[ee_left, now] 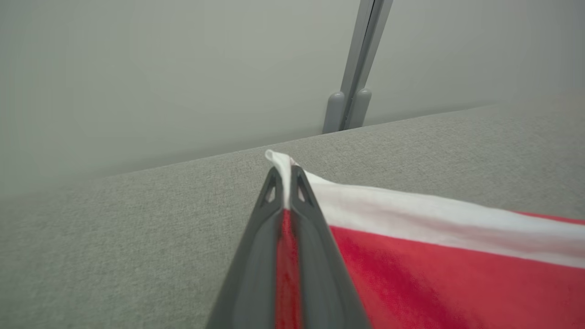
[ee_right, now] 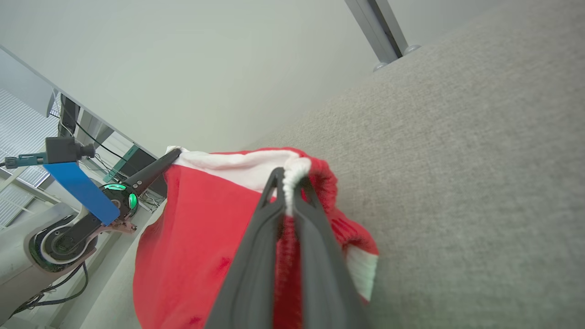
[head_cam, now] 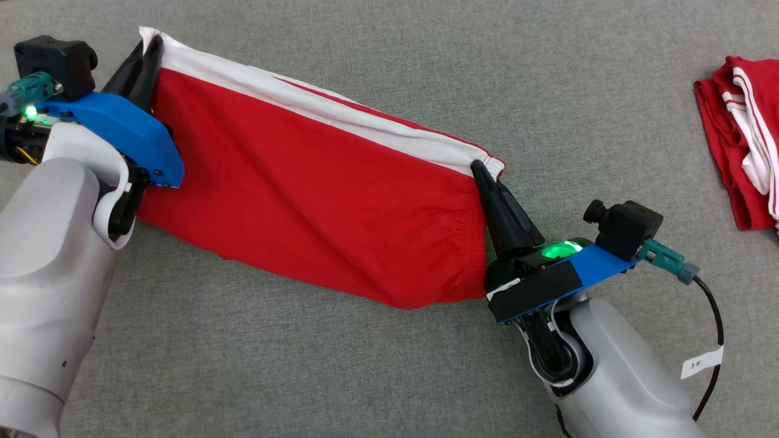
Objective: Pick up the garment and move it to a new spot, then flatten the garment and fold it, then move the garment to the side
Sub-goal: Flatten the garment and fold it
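Note:
The garment [head_cam: 316, 201] is red with a white band along its upper edge, and it hangs stretched between my two grippers above the grey surface. My left gripper [head_cam: 149, 52] is shut on its far left corner; in the left wrist view the white edge of the garment [ee_left: 411, 256] pokes out between the fingertips of that gripper [ee_left: 285, 176]. My right gripper [head_cam: 481, 167] is shut on the gathered right corner. The right wrist view shows that gripper [ee_right: 289, 180] pinching the bunched white hem of the garment [ee_right: 196, 237], with the left gripper [ee_right: 171, 157] beyond it.
A second red garment with white stripes [head_cam: 742, 140] lies folded at the far right of the grey fabric surface [head_cam: 341, 377]. Behind the surface stands a pale wall with a grey post [ee_left: 354, 91]. A black cable with a tag [head_cam: 709, 359] trails from my right wrist.

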`<state>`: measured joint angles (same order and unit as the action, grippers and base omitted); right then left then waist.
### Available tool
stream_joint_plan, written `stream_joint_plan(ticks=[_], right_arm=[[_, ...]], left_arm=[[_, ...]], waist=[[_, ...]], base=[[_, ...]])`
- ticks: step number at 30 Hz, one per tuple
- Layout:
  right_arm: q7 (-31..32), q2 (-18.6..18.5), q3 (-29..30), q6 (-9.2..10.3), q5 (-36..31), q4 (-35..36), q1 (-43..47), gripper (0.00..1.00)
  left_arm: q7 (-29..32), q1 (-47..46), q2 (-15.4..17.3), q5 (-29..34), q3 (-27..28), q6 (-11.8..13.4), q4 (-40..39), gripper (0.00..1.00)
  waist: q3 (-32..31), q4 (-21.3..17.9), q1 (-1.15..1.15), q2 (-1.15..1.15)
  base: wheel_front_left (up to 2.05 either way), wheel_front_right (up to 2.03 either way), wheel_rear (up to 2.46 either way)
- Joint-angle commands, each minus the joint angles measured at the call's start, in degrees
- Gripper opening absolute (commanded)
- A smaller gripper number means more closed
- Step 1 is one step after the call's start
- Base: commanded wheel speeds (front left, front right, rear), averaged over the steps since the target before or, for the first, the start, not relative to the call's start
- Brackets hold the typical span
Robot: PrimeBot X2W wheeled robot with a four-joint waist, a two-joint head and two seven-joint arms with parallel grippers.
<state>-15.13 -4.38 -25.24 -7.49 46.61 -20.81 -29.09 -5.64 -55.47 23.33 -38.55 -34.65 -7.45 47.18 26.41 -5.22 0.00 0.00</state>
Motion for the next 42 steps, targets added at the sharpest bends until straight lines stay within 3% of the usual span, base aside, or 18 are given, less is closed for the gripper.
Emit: stream_joint_plan(ticks=[1,7,8,9,10,20,30,42], right_arm=[[0.03,-0.15,0.6,0.01,-0.25,-0.65,-0.25,0.0],[0.03,0.25,1.18,0.03,-0.56,-1.71,0.74,0.0],[0.04,0.3,0.87,0.03,-0.57,-2.11,0.85,0.28],[0.05,0.36,0.66,0.02,-0.43,-2.39,0.91,0.74],[0.07,0.42,0.57,0.03,-0.16,-2.74,0.98,1.0],[0.07,-0.91,1.17,0.0,-0.93,-5.3,3.83,1.0],[0.02,-0.68,8.4,0.0,-7.92,-5.48,9.65,1.0],[0.02,-0.37,11.02,0.0,-10.54,-5.57,10.19,1.0]], left_arm=[[-0.33,-0.87,0.28,-0.77,-0.74,-0.05,0.48,0.0],[-2.3,-1.27,-0.42,-3.83,-4.17,-0.05,2.59,0.0],[-2.86,-1.23,-0.57,-4.32,-4.47,-0.05,3.04,0.01],[-3.54,-1.12,-0.64,-4.77,-4.72,-0.05,3.58,0.46],[-4.11,-0.87,-0.67,-5.14,-5.06,-0.05,4.17,1.0],[-9.34,4.44,-2.13,-7.87,-5.02,-0.05,8.01,1.0],[-9.58,17.83,-4.33,-2.48,9.24,0.85,-0.26,1.0],[-9.59,21.57,-7.55,3.03,16.27,0.05,0.61,1.0]], waist=[[0.12,-0.12,0.0,0.0],[0.36,-0.42,0.0,0.0],[0.28,-0.43,0.0,0.0],[0.17,-0.45,0.0,0.0],[-0.02,-0.49,0.0,0.0],[-4.61,-0.13,0.0,0.0],[-10.43,0.33,0.0,0.0],[-10.77,-0.69,0.0,0.0]], base=[[0.0,0.0,0.0],[0.0,0.0,0.0],[0.0,0.0,0.0],[0.0,0.0,0.0],[0.0,0.0,0.0],[0.0,0.0,0.0],[0.0,0.0,0.0],[0.0,0.0,0.0]])
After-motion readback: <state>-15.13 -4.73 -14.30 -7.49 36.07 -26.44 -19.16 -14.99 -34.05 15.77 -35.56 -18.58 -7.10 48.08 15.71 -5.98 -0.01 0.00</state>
